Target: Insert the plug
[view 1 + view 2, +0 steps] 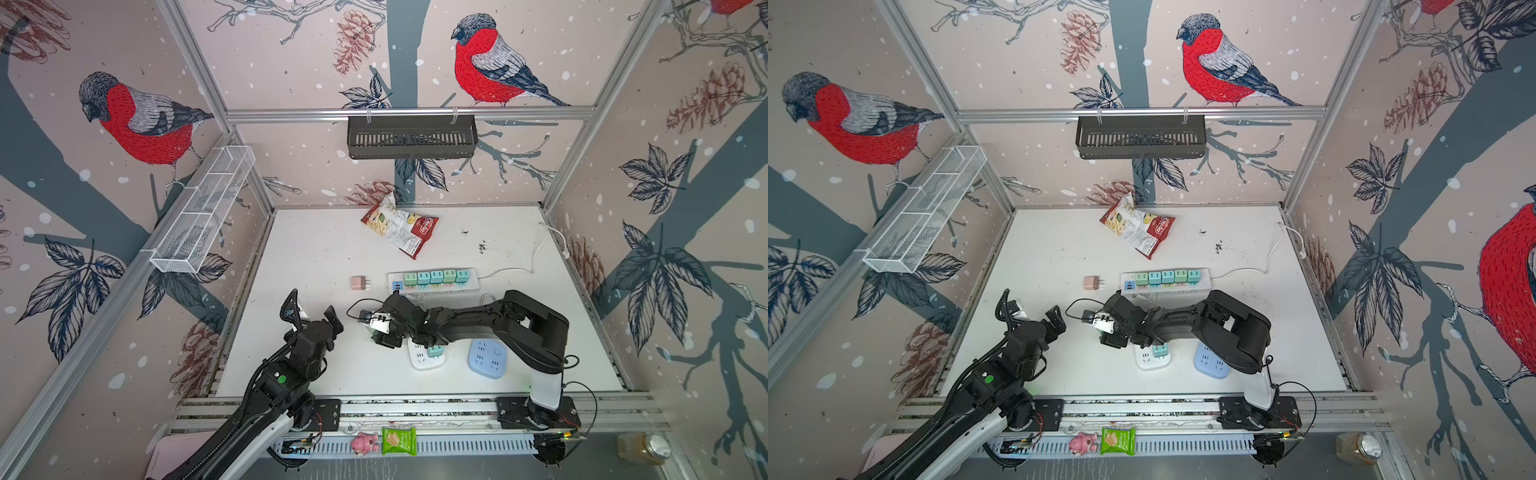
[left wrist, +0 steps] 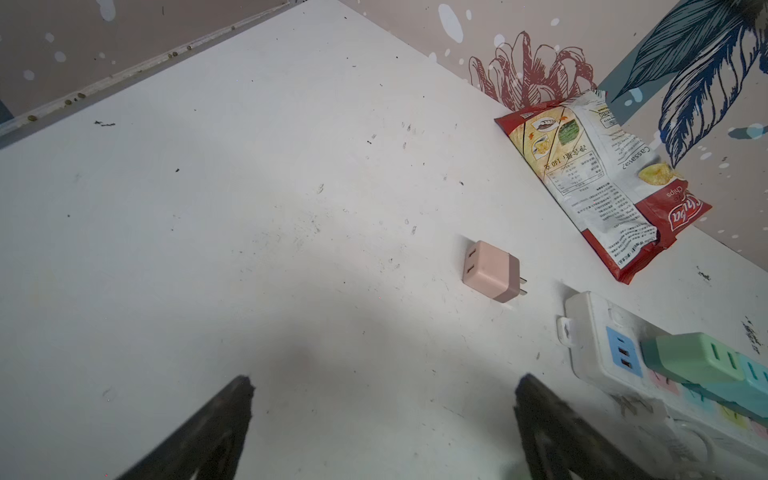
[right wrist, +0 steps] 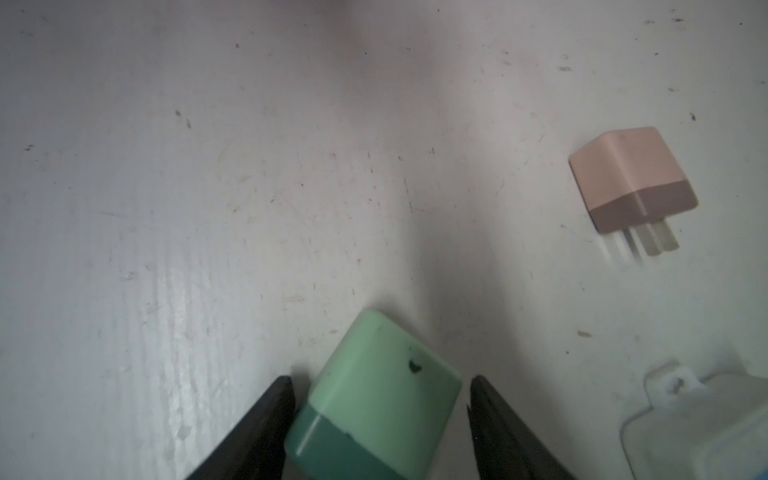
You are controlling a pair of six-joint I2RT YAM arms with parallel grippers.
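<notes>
Now | right gripper [image 3: 380,379] – fingers flank the green plug [image 3: 376,411], one side touching, a sliver of gap on the other, grip uncertain | plug tilted over the white table [image 3: 208,166], near the pink plug [image 3: 631,178] and the power strip [image 3: 706,419] | left gripper [image 2: 386,399] – jaws wide, holding nothing

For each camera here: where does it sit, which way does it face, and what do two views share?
Both top views: high over the arms' bases, looking down on the table; the left arm and right arm show.
Left wrist: low over the table, facing the pink plug and power strip; the open left gripper shows.
Right wrist: close above the table; the right gripper flanks a green plug.
Shared: both wrist views show the pink plug.
</notes>
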